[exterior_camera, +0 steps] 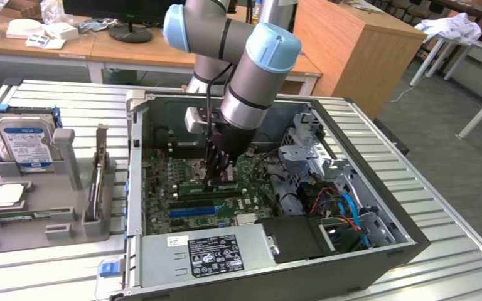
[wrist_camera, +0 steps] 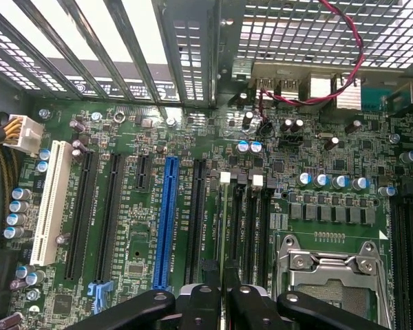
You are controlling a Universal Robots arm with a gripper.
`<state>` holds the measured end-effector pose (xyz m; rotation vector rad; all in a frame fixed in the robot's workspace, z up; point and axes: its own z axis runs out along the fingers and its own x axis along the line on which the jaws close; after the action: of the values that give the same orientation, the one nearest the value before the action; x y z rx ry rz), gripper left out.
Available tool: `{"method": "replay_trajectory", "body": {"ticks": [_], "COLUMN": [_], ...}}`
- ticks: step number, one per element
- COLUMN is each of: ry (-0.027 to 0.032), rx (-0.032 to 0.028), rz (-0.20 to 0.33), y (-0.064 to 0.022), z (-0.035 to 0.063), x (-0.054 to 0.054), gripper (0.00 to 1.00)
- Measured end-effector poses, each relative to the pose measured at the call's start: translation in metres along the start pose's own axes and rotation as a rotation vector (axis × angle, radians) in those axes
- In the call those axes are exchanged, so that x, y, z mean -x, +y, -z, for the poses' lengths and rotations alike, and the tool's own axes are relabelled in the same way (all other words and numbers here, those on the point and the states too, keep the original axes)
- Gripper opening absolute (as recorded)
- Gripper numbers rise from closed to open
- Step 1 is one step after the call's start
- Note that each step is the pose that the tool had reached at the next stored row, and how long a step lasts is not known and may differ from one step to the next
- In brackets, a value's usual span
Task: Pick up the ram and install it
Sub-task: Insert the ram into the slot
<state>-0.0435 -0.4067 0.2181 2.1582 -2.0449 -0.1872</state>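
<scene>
My gripper reaches down into the open computer case, over the memory slots of the green motherboard. In the wrist view its black fingers stand close together, shut on the ram. The ram appears edge-on as a thin green strip lined up along a black memory slot with white end clips. In the exterior view a narrow green strip of the ram lies level with the fingertips, low on the board. Whether it is fully seated in the slot I cannot tell.
The CPU socket lies beside the memory slots, the blue slot on their other side. Cables and the drive cage crowd the case's right; the power supply is in front. A grey holder carries a hard drive.
</scene>
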Motion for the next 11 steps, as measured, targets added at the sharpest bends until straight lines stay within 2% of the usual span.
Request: {"method": "replay_trajectory", "body": {"ticks": [11], "ry": [0.0006], "rx": [0.0002], "rz": [-0.001], "y": [-0.0004], "z": [-0.0019], "x": [0.0], "gripper": [0.13]}}
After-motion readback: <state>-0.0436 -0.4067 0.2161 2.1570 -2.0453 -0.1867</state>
